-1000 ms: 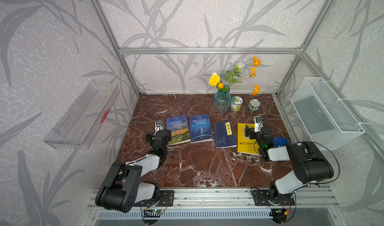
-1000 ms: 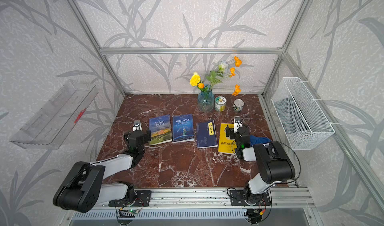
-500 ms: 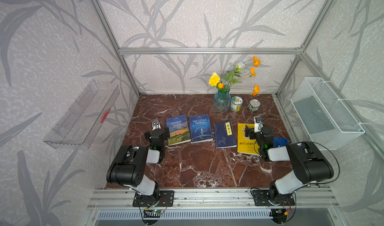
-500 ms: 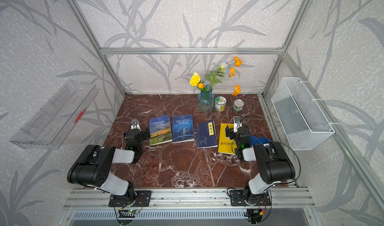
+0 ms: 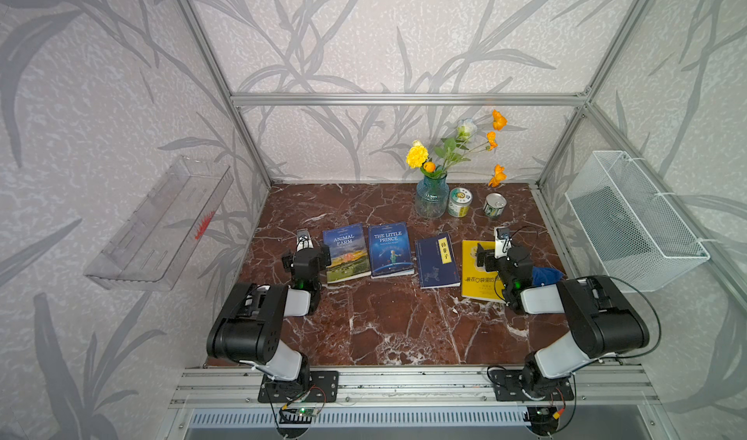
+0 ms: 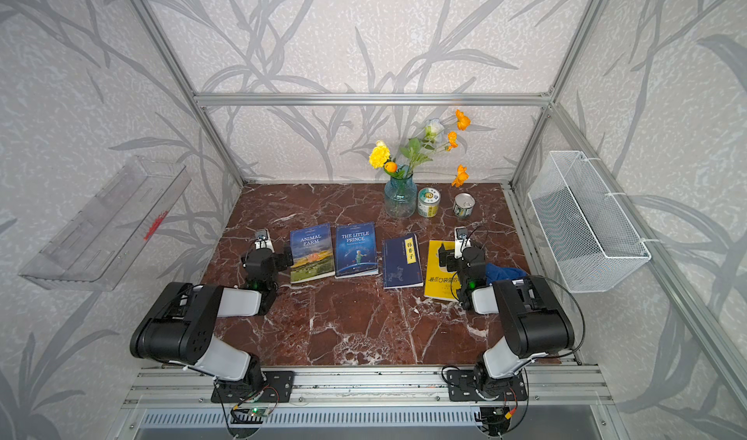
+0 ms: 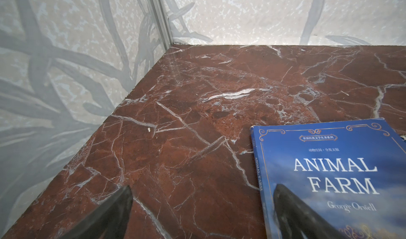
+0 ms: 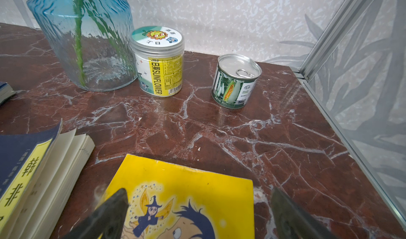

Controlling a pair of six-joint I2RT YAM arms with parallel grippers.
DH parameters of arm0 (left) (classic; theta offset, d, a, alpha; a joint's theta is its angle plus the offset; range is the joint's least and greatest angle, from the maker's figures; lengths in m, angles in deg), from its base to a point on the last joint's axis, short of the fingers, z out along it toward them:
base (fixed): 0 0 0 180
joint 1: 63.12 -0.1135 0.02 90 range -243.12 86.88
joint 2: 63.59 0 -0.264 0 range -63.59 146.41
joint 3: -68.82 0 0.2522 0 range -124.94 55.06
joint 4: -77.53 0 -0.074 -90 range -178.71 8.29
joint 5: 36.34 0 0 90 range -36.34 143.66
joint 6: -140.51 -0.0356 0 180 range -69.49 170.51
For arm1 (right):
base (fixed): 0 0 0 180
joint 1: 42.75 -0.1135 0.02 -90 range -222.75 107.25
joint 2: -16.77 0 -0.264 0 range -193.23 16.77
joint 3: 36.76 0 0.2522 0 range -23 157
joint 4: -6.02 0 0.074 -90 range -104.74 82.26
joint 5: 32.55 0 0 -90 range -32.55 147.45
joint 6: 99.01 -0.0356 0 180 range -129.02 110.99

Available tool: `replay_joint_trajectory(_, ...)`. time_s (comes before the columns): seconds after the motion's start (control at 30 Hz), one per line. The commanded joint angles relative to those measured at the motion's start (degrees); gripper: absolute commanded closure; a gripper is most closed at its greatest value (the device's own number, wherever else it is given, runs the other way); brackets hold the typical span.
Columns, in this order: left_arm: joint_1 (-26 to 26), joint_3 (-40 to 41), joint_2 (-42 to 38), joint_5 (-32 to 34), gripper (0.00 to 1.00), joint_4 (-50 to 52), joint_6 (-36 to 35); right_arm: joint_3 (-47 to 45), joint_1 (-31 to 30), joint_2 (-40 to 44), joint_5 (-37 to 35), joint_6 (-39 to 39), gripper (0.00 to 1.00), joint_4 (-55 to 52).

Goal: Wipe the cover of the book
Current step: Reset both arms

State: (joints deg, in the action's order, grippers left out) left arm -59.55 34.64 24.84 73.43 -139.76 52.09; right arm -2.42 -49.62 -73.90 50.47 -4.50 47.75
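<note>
Holding flowers (image 5: 416,156), the glass vase (image 5: 431,199) stands beside a lidded jar (image 5: 460,202).

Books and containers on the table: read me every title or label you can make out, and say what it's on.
"ANIMAL FARM", "George Orwell": left blue book; its small print is too fine to read.
"THE LITTLE PRINCE": second blue book.
"韓非子": dark blue book.
"装在口袋里的", rest hidden: yellow book.
"SUNFLOWER": plastic jar.
Tin can: print too small to read.
</note>
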Motion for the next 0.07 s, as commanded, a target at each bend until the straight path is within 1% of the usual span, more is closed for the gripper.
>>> replay_joint_trajectory(0.0,-0.38,-0.95,-0.85,-0.53,0.0,0.19,0.61,0.21,-0.16,-0.12,0.08,0.28,0.01,1.67)
replay_joint_trajectory(0.03,-0.37,-1.01,-0.91,-0.55,0.01,0.16,0.61,0.19,-0.17,-0.1,0.1,0.24,0.01,1.65)
